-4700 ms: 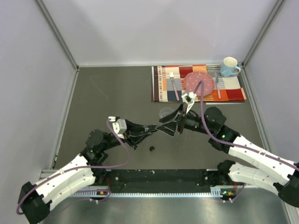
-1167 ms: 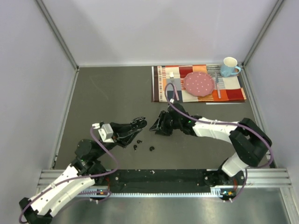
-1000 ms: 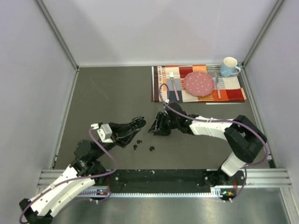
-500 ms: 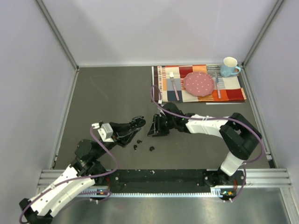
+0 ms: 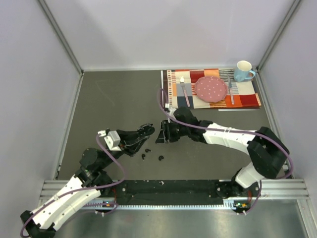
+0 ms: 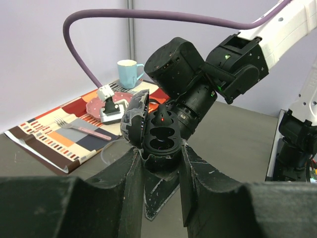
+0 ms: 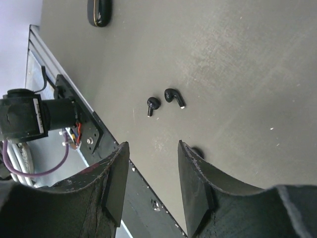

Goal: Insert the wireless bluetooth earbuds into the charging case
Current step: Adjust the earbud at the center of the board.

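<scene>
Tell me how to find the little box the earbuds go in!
Start at the robot's left arm and follow it to its pincer. The charging case is the black oval box squeezed between the two fingers there. Unlike the other black case lying shut on the table, this one has its lid flipped open.

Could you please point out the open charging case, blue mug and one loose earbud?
open charging case [image 6: 161, 135]: left wrist view, its socketed base.
blue mug [image 5: 241, 76]: top external view, its outer wall.
loose earbud [image 7: 170, 93]: right wrist view, its rounded head.
</scene>
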Controlling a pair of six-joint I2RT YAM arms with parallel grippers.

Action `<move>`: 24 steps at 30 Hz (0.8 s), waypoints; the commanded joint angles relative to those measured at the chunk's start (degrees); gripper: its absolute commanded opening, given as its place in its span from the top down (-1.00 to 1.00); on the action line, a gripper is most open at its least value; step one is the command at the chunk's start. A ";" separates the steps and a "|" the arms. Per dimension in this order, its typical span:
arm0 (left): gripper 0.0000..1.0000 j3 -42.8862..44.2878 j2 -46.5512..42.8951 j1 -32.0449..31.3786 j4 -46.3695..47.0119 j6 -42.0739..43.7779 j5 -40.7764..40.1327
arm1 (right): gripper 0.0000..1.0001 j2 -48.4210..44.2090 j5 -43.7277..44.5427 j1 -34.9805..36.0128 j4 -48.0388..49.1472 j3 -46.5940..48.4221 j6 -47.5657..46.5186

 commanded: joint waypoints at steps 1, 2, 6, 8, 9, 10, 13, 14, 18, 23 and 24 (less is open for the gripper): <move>1.00 -0.10 -0.82 -0.20 2.95 -0.07 -0.82 | 0.11 1.08 -2.33 1.76 1.78 -0.76 -4.05; 1.00 -0.10 -1.00 -0.20 3.12 -0.16 -0.90 | 0.14 1.87 -3.73 1.94 1.78 -0.77 -4.40; 1.00 -0.10 -1.00 -0.11 3.13 -0.42 -0.99 | 0.18 4.60 -1.56 3.78 1.52 -1.03 -6.68; 1.00 -0.10 -1.00 -0.11 3.21 -0.60 -0.90 | 0.21 5.66 -0.76 3.96 1.69 -1.21 -6.69; 1.00 -0.10 -1.08 -0.20 3.21 -0.68 -0.90 | 0.23 6.01 -0.58 3.96 1.69 -1.21 -7.21; 1.00 -0.10 -1.00 -0.20 3.13 -0.77 -0.73 | 0.24 6.62 -0.32 4.05 1.52 -1.12 -7.30; 1.00 -0.10 -1.08 -0.20 3.13 -0.95 -0.73 | 0.24 7.59 0.38 4.05 0.90 -0.95 -8.18; 1.00 -0.02 -1.09 -0.20 3.13 -1.04 -0.73 | 0.25 8.12 0.64 4.14 0.90 -1.03 -8.10; 1.00 -0.02 -1.00 -0.20 3.13 -1.12 -0.55 | 0.30 9.61 1.53 4.22 0.20 -0.68 -8.97; 1.00 -0.02 -0.56 -0.20 3.21 -1.21 -0.47 | 0.37 11.02 2.32 4.40 -0.68 -0.42 -9.50; 1.00 -0.02 -0.47 -0.20 3.21 -1.21 -0.38 | 0.41 11.11 2.23 4.40 -0.77 -0.51 -9.50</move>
